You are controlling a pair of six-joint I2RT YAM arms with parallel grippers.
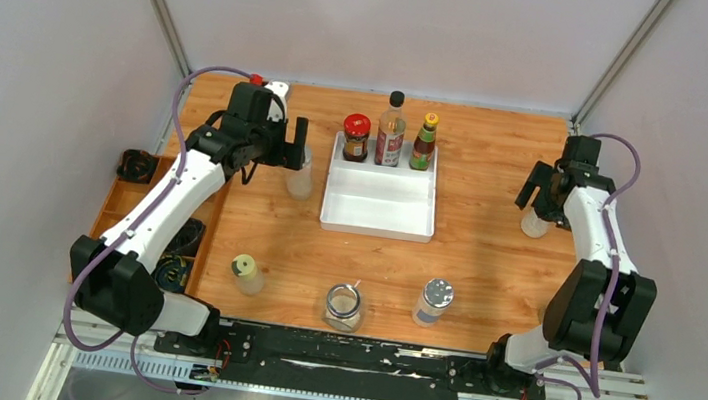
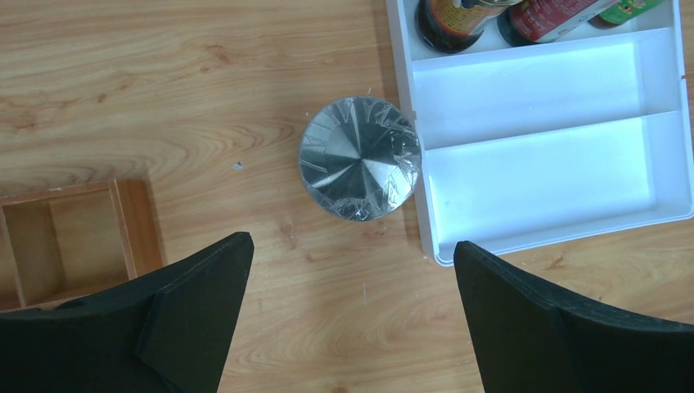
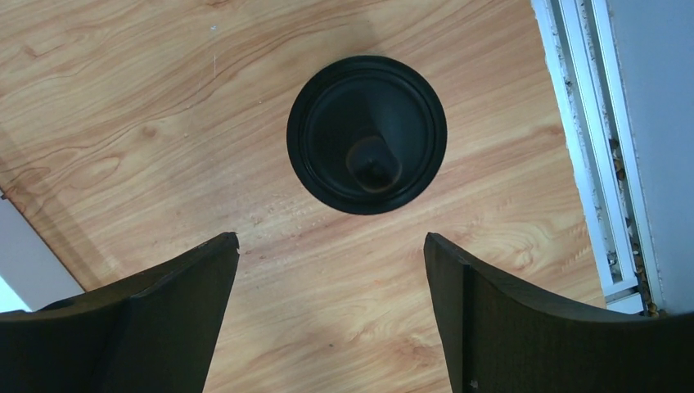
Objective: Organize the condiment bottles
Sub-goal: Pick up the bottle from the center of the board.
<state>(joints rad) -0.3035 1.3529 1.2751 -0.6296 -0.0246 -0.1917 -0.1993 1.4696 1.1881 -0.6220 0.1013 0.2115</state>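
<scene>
The white tray holds three bottles in its far compartment: a red-capped jar, a tall clear bottle with a black cap and red label, and a yellow-capped bottle. My left gripper is open above a silver-capped jar standing just left of the tray. In the left wrist view the jar's cap lies ahead of the open gripper. My right gripper is open above a black-capped bottle. Its cap lies ahead of the open gripper.
Near the front edge stand a cream-capped bottle, a clip-lid glass jar and a silver-capped jar. A red-capped bottle shows behind the left arm. A wooden organizer and black cables lie at the left.
</scene>
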